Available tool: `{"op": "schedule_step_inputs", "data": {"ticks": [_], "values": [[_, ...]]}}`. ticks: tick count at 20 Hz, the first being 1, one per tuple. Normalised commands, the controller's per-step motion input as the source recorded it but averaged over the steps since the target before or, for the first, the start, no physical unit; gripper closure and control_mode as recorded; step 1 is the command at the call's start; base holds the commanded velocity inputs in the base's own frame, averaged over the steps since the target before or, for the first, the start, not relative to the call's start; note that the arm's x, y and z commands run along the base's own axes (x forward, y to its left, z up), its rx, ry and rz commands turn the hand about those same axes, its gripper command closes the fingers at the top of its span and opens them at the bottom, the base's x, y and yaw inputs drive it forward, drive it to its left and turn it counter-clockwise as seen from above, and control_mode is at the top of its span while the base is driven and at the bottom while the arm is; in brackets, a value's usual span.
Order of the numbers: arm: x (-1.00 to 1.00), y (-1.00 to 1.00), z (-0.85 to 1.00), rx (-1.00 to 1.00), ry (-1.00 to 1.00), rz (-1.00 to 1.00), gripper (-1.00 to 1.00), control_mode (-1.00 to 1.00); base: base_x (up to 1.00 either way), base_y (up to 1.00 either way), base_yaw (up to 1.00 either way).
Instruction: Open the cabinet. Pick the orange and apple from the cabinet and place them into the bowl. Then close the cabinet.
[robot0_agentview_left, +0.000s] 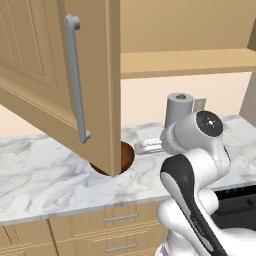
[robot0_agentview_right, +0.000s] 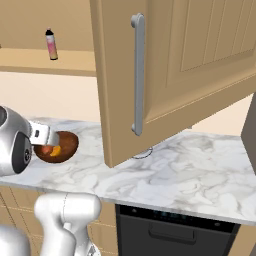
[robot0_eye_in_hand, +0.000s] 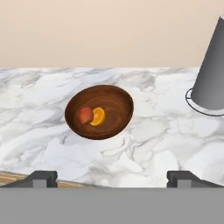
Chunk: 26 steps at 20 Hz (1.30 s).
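Hand view shows the apple (robot0_eye_in_hand: 85, 115) and orange (robot0_eye_in_hand: 98, 116) already in the bowl (robot0_eye_in_hand: 114, 101) on the counter (robot0_eye_in_hand: 157, 144), the pincer (robot0_eye_in_hand: 112, 178) spread wide and empty, so closing the open cabinet (robot0_agentview_right: 165, 75) by its door likely comes next.

I am working in a rendered home kitchen. A marble counter (robot0_agentview_left: 45, 175) runs along the wall over drawers (robot0_agentview_left: 120, 218), with a tan wall cabinet (robot0_agentview_right: 200, 65) above it. A dark appliance (robot0_agentview_right: 175, 232) sits below.
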Motion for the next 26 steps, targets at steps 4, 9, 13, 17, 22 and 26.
{"op": "schedule_step_inputs", "data": {"ticks": [4, 9, 13, 17, 22, 26], "values": [[-0.41, -0.34, 0.76, 0.05, 0.01, -0.02, -1.00, -1.00, 0.00, 0.00, 0.00], [-0.51, -0.38, 0.62, 0.06, 0.02, -0.10, -1.00, -1.00, 0.00, 0.00, 0.00], [-0.63, -0.41, 0.38, 0.05, 0.00, -0.12, -1.00, -1.00, 0.00, 0.00, 0.00], [-0.54, -0.46, 0.27, 0.08, 0.00, -0.15, -1.00, -1.00, 0.00, 0.00, 0.00], [-0.40, -0.50, 0.24, 0.11, 0.00, -0.14, -1.00, -1.00, 0.00, 0.00, 0.00], [-0.24, -0.47, 0.16, 0.12, 0.00, -0.12, -1.00, -1.00, 0.00, 0.00, 0.00]]}}
